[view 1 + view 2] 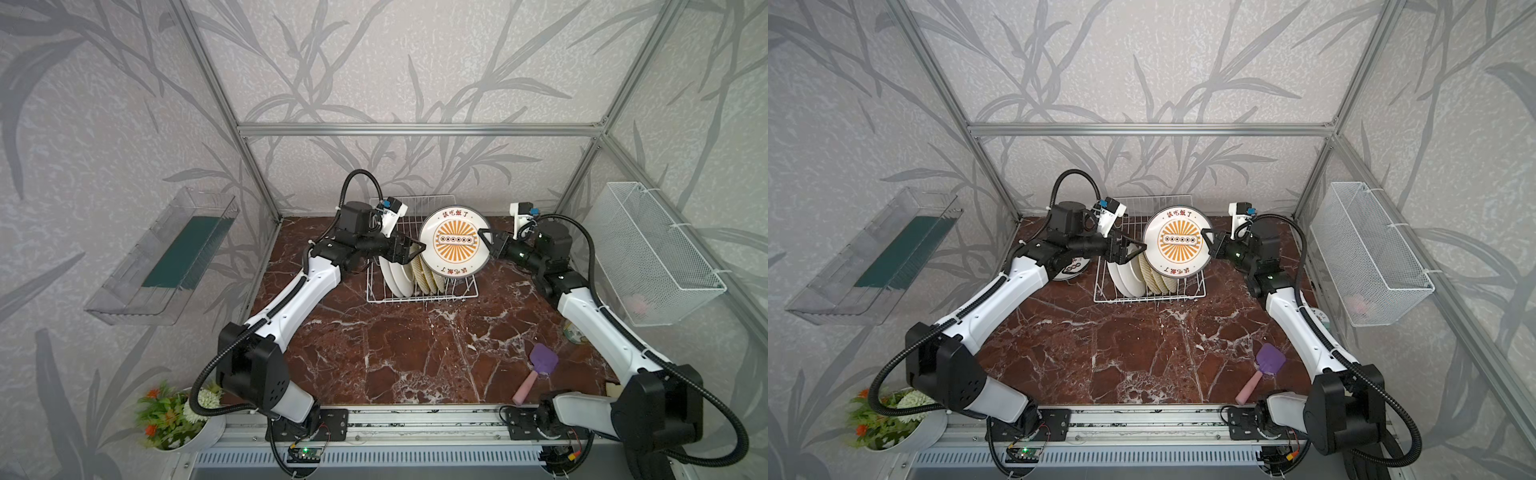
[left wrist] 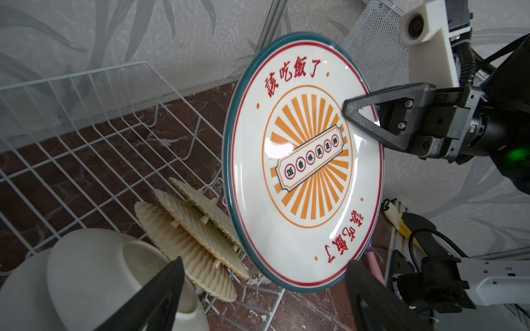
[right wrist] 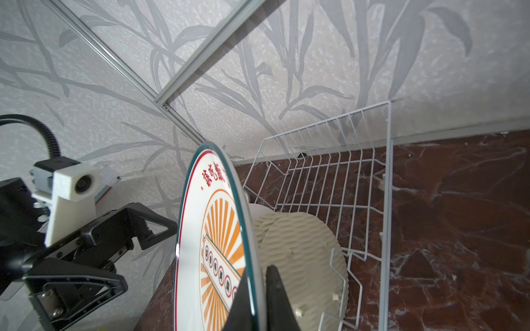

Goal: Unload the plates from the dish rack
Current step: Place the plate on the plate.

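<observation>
Clamping glossy round ceramic plate (image 1: 453,243)

A lab test booth: aluminium frame (image 1: 415,129), wallpapered panels (image 1: 415,62), marble-look tabletop (image 1: 395,353).

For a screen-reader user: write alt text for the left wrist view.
The right gripper pinches the rim of a sunburst plate in front of the white dish rack. Three yellow woven plates and white plates stand in the rack, beyond the open left gripper.
</observation>
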`<state>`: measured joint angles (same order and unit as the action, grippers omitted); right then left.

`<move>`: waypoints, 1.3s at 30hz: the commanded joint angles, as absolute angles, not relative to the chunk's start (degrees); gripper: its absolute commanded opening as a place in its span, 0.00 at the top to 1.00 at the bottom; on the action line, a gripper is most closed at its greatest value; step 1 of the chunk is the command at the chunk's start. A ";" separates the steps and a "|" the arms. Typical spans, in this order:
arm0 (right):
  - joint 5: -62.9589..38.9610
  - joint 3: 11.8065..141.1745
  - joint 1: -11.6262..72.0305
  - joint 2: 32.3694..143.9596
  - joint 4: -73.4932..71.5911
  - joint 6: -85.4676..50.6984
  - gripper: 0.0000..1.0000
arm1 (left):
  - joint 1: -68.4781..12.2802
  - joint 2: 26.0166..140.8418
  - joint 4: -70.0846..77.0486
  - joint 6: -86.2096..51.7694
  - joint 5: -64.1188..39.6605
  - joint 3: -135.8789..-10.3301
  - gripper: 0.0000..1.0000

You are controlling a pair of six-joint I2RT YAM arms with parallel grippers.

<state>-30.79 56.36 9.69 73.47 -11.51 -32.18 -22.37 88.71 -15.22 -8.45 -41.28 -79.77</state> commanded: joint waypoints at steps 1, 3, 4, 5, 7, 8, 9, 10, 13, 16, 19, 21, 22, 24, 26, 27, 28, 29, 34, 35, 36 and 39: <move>-34.82 55.84 9.67 72.69 -20.63 -30.90 1.00 | -22.05 90.02 -13.27 -11.63 -46.23 -82.50 0.12; -35.52 55.40 9.67 72.68 -22.02 -30.38 1.00 | -22.05 90.64 -12.47 -12.00 -46.88 -82.50 0.13; -35.94 55.26 9.67 72.69 -22.45 -30.03 1.00 | -22.02 90.93 -11.98 -12.40 -47.51 -82.49 0.13; -36.48 55.26 9.67 72.92 -22.88 -29.88 1.00 | -22.06 91.19 -11.19 -12.96 -48.31 -82.48 0.15; -37.42 55.30 9.76 73.45 -23.59 -30.02 1.00 | -22.06 91.77 -9.87 -13.90 -49.16 -82.52 0.18; -37.82 55.28 9.76 73.77 -24.02 -30.25 1.00 | -22.06 92.01 -9.20 -14.31 -49.59 -82.51 0.20; -38.09 55.24 9.83 73.98 -24.45 -30.41 1.00 | -22.04 92.26 -8.68 -14.63 -49.82 -82.49 0.22; -38.28 55.27 9.84 74.30 -24.84 -30.71 1.00 | -22.05 92.30 -8.13 -14.85 -50.04 -82.48 0.24; -38.92 55.50 9.93 75.26 -25.81 -31.39 1.00 | -22.07 92.72 -6.69 -15.83 -51.01 -82.27 0.33; -39.79 55.81 10.15 76.23 -26.09 -31.64 1.00 | -22.06 92.95 -5.50 -16.44 -51.46 -82.09 0.42; -40.12 55.81 10.28 76.72 -26.27 -31.60 1.00 | -22.06 92.86 -5.02 -16.61 -51.42 -81.99 0.52; -40.49 55.71 10.29 76.95 -26.53 -31.64 1.00 | -22.04 92.71 -5.02 -16.61 -51.34 -81.85 0.58; -40.61 55.68 10.29 76.99 -26.54 -31.64 1.00 | -22.06 92.70 -4.93 -16.61 -51.35 -81.69 0.61; -40.82 55.72 10.37 77.08 -26.89 -31.80 1.00 | -22.06 92.72 -4.92 -16.53 -51.27 -81.58 0.61; -41.61 55.70 10.37 77.38 -27.61 -32.18 1.00 | -22.06 93.02 -5.14 -16.57 -51.24 -81.69 0.61; -42.19 55.71 10.37 77.55 -28.24 -32.39 1.00 | -22.05 93.21 -5.16 -16.61 -51.24 -81.80 0.61; -42.55 55.65 10.37 77.74 -28.59 -32.64 1.00 | -22.14 93.28 -5.23 -16.61 -51.24 -81.85 0.61; -42.71 55.68 10.44 77.93 -28.94 -32.86 1.00 | -22.14 93.31 -5.21 -16.62 -51.33 -81.83 0.61; -42.80 55.46 10.46 78.05 -29.08 -32.78 1.00 | -22.14 92.42 -5.57 -16.11 -51.07 -81.56 0.67; -42.80 55.44 10.46 78.13 -29.17 -32.94 1.00 | -22.08 92.35 -5.78 -15.97 -51.00 -81.53 0.71; -42.95 55.48 10.46 78.22 -29.39 -33.16 1.00 | -22.13 92.25 -6.03 -15.82 -50.98 -81.47 0.74; -43.05 55.48 10.55 78.40 -29.94 -33.59 1.00 | -22.07 92.10 -6.74 -15.34 -50.76 -81.34 0.83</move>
<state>-42.13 54.98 10.17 78.22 -25.30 -32.34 -21.87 92.82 -6.85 -16.10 -49.69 -80.60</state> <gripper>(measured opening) 0.094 0.184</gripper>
